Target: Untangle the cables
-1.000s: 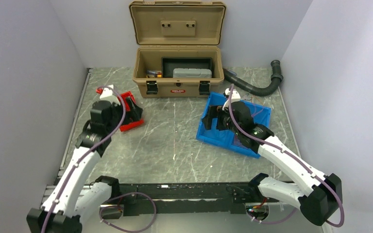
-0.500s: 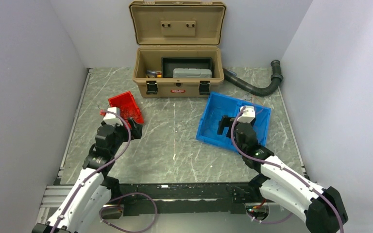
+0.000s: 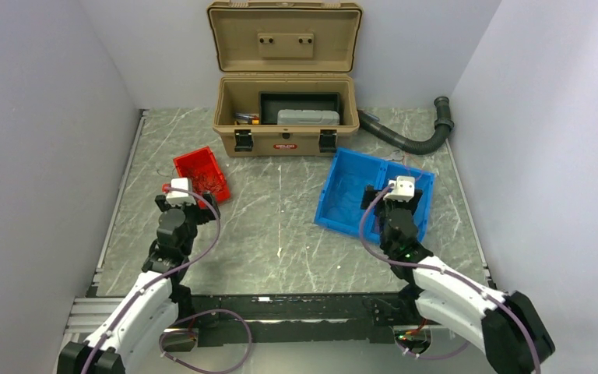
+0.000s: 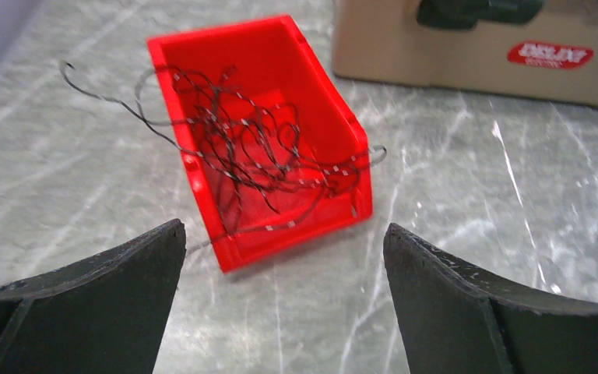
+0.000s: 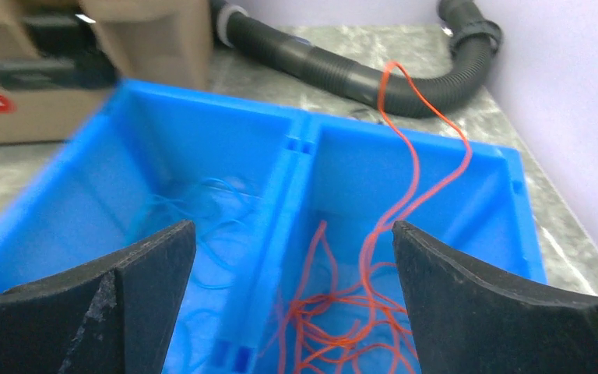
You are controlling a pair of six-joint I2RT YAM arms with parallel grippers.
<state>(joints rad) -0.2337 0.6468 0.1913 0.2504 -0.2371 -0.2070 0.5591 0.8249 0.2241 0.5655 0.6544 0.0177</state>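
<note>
The table [image 3: 280, 226] is marbled grey-green veined with white, and at twelve o'clock the toolbox [image 3: 265, 137] is tan with black latches [image 3: 243, 140] and a small red label [image 3: 284, 146]. At ten o'clock the red bin [image 4: 280, 54] holds black cables [image 4: 249, 156] flecked with pale spots, while at two o'clock the blue bin [image 5: 296, 156] has light blue cables [image 5: 202, 199] in its nine o'clock compartment and orange cables [image 5: 335, 308] in the other, before a black ribbed hose [image 5: 335, 74].
</note>
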